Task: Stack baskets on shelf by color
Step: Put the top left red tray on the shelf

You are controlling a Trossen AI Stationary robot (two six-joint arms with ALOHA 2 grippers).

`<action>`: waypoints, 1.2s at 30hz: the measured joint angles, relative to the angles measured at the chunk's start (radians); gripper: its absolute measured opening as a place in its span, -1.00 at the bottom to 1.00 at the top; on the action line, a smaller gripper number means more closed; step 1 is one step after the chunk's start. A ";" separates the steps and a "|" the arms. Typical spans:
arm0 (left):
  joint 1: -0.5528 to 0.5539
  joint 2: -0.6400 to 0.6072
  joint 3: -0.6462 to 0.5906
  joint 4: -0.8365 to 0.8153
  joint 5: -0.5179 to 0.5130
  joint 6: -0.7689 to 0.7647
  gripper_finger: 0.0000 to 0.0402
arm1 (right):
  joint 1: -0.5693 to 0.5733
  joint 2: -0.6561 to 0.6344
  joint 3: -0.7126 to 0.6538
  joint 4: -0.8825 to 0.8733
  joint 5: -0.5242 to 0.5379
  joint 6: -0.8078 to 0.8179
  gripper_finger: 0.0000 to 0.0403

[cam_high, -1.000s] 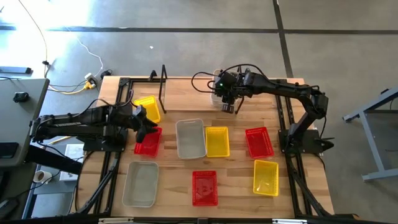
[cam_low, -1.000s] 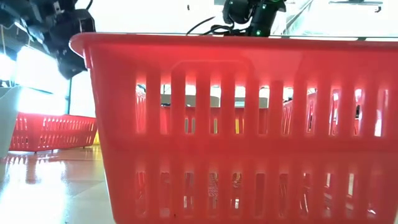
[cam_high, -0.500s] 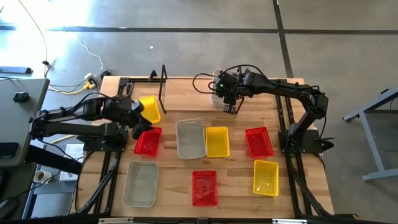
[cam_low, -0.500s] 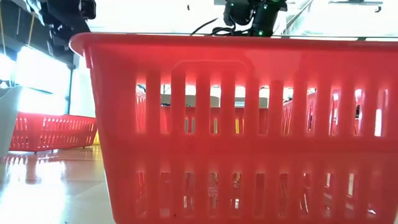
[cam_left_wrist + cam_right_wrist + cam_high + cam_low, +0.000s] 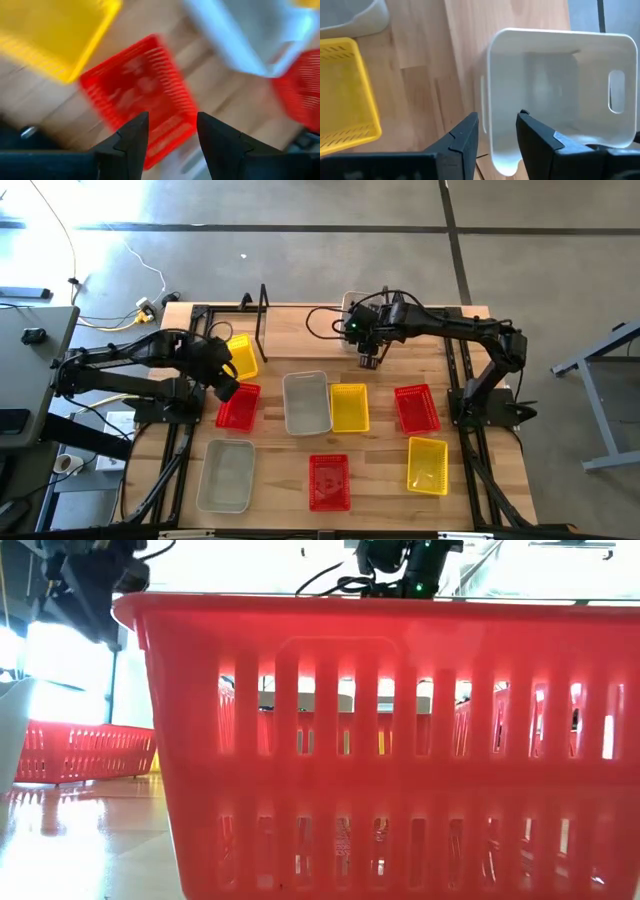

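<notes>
Your left gripper point(image 5: 170, 137) hangs over the red basket point(image 5: 238, 407) at left-centre of the high view, jaws spread and holding nothing. I'd come straight down so one finger slips inside the near rim, then pinch that wall, not the flimsy mesh. The shelf point(image 5: 255, 315) sits just up-frame, with a yellow basket point(image 5: 240, 355) beside it. The right gripper point(image 5: 497, 137) is top-centre, jaws parted over the rim of a white bin point(image 5: 555, 95).
</notes>
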 joint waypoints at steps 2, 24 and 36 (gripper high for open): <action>0.000 0.018 0.000 -0.041 -0.055 -0.021 -0.22 | 0.009 0.000 0.000 0.000 0.000 -0.001 -0.41; -0.141 0.181 -0.119 -0.100 -0.173 -0.246 -0.22 | 0.054 0.000 0.000 -0.009 0.001 -0.002 -0.41; -0.198 0.261 -0.114 -0.052 -0.189 -0.325 -0.23 | 0.054 0.000 0.000 -0.007 0.002 -0.002 -0.41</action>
